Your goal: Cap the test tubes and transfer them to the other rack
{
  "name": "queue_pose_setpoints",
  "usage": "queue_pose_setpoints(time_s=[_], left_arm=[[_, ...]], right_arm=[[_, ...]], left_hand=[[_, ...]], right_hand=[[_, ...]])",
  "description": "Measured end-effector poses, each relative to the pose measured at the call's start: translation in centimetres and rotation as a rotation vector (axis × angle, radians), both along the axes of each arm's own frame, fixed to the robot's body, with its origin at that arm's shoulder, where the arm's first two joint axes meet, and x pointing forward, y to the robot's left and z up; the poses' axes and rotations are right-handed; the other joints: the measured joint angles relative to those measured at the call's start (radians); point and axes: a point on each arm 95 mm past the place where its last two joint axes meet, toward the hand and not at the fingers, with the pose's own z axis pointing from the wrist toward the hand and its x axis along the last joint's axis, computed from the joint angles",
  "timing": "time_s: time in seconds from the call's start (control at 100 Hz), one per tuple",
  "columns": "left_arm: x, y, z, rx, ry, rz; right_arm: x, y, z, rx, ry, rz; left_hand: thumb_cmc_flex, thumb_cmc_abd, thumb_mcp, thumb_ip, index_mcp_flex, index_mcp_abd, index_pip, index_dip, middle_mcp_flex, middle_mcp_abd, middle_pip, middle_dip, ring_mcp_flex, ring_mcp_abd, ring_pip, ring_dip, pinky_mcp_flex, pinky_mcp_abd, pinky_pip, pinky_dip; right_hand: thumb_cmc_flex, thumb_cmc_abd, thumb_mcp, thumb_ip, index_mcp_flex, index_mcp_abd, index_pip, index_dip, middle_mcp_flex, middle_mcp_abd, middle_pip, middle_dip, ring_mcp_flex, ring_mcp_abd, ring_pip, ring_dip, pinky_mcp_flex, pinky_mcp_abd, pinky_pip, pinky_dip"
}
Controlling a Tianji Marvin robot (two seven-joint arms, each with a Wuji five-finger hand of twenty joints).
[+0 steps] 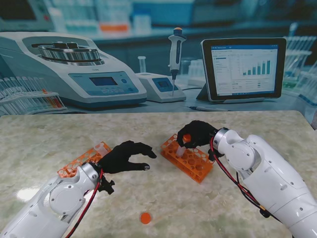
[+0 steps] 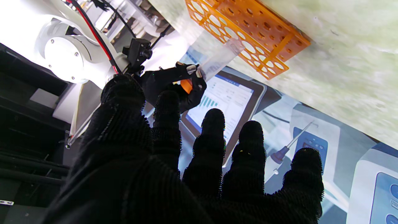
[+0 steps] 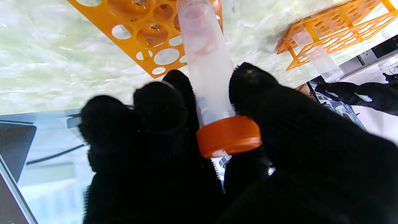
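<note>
Gripping a capped test tube (image 3: 206, 68) above the centre rack (image 1: 190, 159), the right hand (image 1: 197, 134) needed a vertical, well-centred descent into a hole; the left hand (image 1: 125, 156) hovered open, empty.

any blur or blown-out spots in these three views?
Stand view: sharp, but a blown-out glare spot on the table at lower left. Left wrist view: white arm housing blown out; left hand near-black. Right wrist view: capped tube soft, close to the lens; right hand a black, detail-free mass.
</note>
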Motion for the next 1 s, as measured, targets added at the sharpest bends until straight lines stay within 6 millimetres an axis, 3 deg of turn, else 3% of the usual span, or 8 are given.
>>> queue_pose_setpoints(time_s=[0.38, 0.79, 0.92, 1.0], left_arm=[[0.0, 0.1, 0.0, -0.001, -0.003, 0.001], [0.1, 0.2, 0.1, -0.002, -0.005, 0.003], [0.1, 0.2, 0.1, -0.002, -0.006, 0.002], [0.1, 0.2, 0.1, -0.002, -0.006, 0.002]], right_arm=[[1.9, 1.0, -0.1, -0.035, 0.013, 0.012], [1.8, 1.2, -0.7, -0.063, 0.053, 0.028], [2.0, 1.6, -0.8, -0.081, 0.064, 0.043], [2.2, 1.8, -0.9, -0.092, 0.066, 0.047]], left_hand=[[0.0, 0.0, 0.0, 0.0, 0.0, 0.0, 0.0, 0.0, 0.0, 0.0, 0.0, 0.0, 0.0, 0.0, 0.0, 0.0, 0.0, 0.0, 0.0, 0.0], [0.0, 0.0, 0.0, 0.0, 0.0, 0.0, 0.0, 0.0, 0.0, 0.0, 0.0, 0.0, 0.0, 0.0, 0.0, 0.0, 0.0, 0.0, 0.0, 0.0], [0.0, 0.0, 0.0, 0.0, 0.0, 0.0, 0.0, 0.0, 0.0, 0.0, 0.0, 0.0, 0.0, 0.0, 0.0, 0.0, 0.0, 0.0, 0.0, 0.0], [0.0, 0.0, 0.0, 0.0, 0.0, 0.0, 0.0, 0.0, 0.0, 0.0, 0.0, 0.0, 0.0, 0.0, 0.0, 0.0, 0.0, 0.0, 0.0, 0.0]], right_hand=[[0.007, 0.002, -0.005, 0.0, 0.0, 0.0, 0.0, 0.0, 0.0, 0.0, -0.001, 0.0, -0.001, 0.001, -0.004, 0.0, -0.008, 0.001, -0.002, 0.0], [0.035, 0.02, -0.044, 0.0, -0.01, 0.0, 0.0, -0.003, -0.009, 0.0, -0.01, -0.009, -0.007, 0.003, -0.051, -0.012, -0.025, 0.002, -0.015, 0.002], [0.051, 0.03, -0.074, 0.0, -0.011, 0.0, 0.0, -0.051, -0.009, 0.003, -0.035, -0.077, -0.007, 0.008, -0.129, -0.036, -0.082, 0.018, -0.042, 0.024], [0.072, 0.042, -0.109, 0.0, -0.035, 0.0, 0.023, -0.124, -0.018, 0.003, -0.062, -0.115, -0.026, 0.02, -0.214, -0.046, -0.15, 0.029, -0.071, 0.038]])
